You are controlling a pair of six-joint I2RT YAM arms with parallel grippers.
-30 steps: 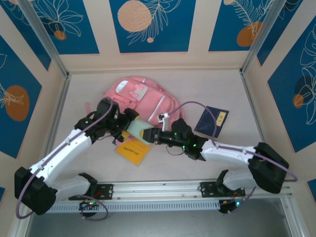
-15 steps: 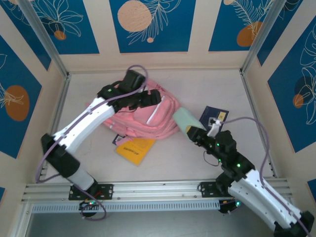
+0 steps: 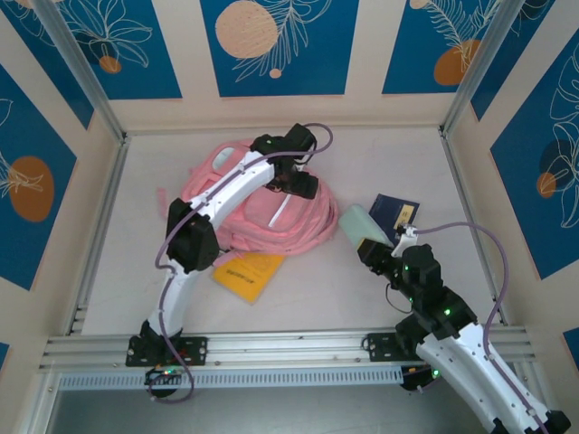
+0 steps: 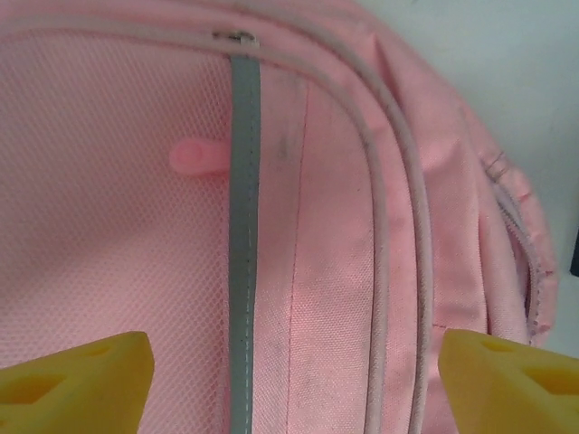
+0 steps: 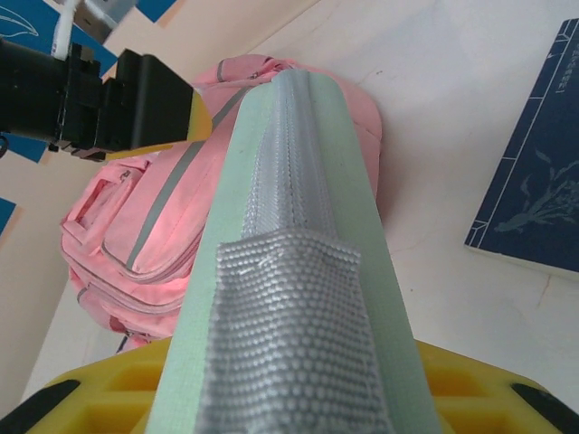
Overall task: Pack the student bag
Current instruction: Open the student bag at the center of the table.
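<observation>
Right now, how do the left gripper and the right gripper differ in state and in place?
The left gripper has its jaws wide apart and holds nothing; the right gripper has its jaws closed on a pale green pouch. The left gripper is above the student bag, facing its pink fabric; the right gripper is beside the bag, near a navy book. Both have yellow fingertips.

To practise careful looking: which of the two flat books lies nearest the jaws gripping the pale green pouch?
The dark navy book, beside the pale green pouch; the yellow booklet lies by the pink fabric backpack.
</observation>
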